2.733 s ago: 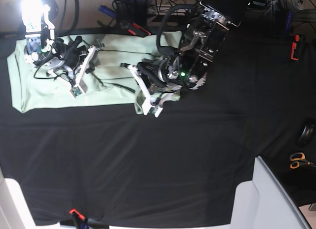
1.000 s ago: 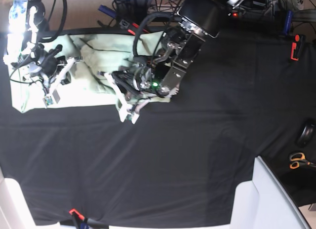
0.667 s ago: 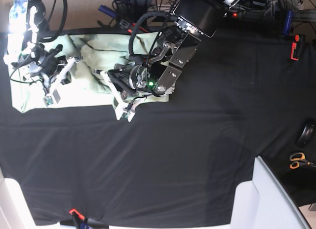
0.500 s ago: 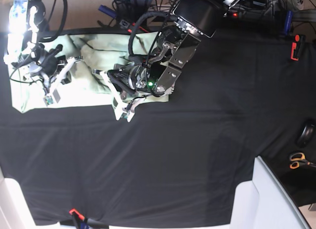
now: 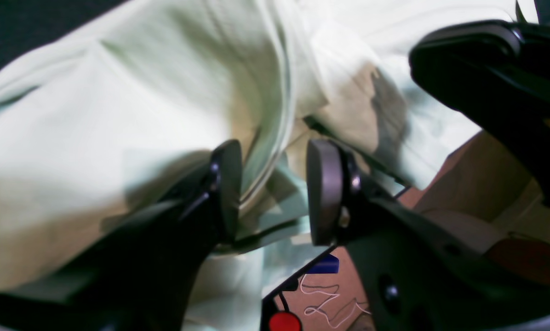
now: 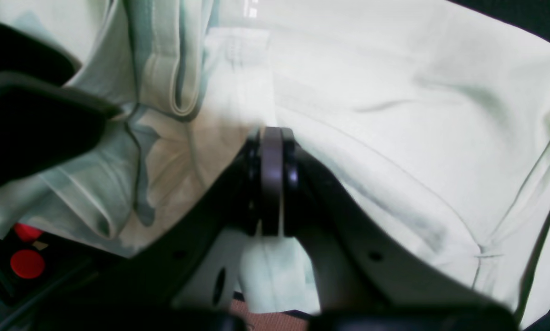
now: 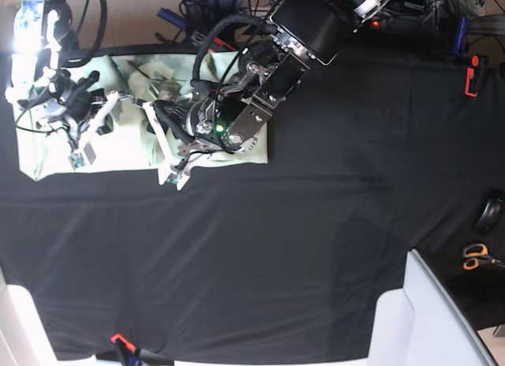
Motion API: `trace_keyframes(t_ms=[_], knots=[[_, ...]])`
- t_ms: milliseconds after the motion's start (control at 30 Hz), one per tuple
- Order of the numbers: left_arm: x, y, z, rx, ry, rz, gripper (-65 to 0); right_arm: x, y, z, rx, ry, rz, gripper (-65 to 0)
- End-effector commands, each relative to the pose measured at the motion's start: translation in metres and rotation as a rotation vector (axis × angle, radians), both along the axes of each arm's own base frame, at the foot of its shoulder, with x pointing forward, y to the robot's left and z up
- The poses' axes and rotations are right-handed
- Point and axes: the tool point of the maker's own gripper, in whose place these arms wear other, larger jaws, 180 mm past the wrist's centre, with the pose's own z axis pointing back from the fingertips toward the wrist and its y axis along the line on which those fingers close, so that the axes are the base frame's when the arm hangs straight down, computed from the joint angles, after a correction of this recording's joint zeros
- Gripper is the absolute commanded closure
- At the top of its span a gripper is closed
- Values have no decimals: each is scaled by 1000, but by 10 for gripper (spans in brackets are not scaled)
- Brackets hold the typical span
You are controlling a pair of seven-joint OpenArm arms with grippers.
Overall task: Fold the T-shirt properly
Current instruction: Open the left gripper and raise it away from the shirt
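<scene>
Releasing: left end effector jaws have parted around the T-shirt hem after carrying it leftward; fold laid. Right end effector stays clamped on cloth near the left one.

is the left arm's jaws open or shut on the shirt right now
Open: the left gripper shows a clear gap between its pads, with T-shirt cloth loose between them.

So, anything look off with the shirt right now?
Yes: the T-shirt isn't flat. Cloth is bunched in ridges near the left gripper, and a fold stands between its parted jaws.
</scene>
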Motion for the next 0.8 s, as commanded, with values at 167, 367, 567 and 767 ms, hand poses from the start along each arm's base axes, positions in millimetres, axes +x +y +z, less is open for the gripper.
trace_keyframes(t_ms=[167,367,567,767], knots=[[31,-10,61,-110,-169,10,-237,7,0,7,2,-33,8,0],[53,72,66,1,-187,118,-198,3,19,6,-4,-6,87,0],[35,211,39,185,-143,342,0,-5,79,35,-2,-81,332,0],[-10,344,25,385,-68,576,0,-21,131,42,48,-94,476,0]])
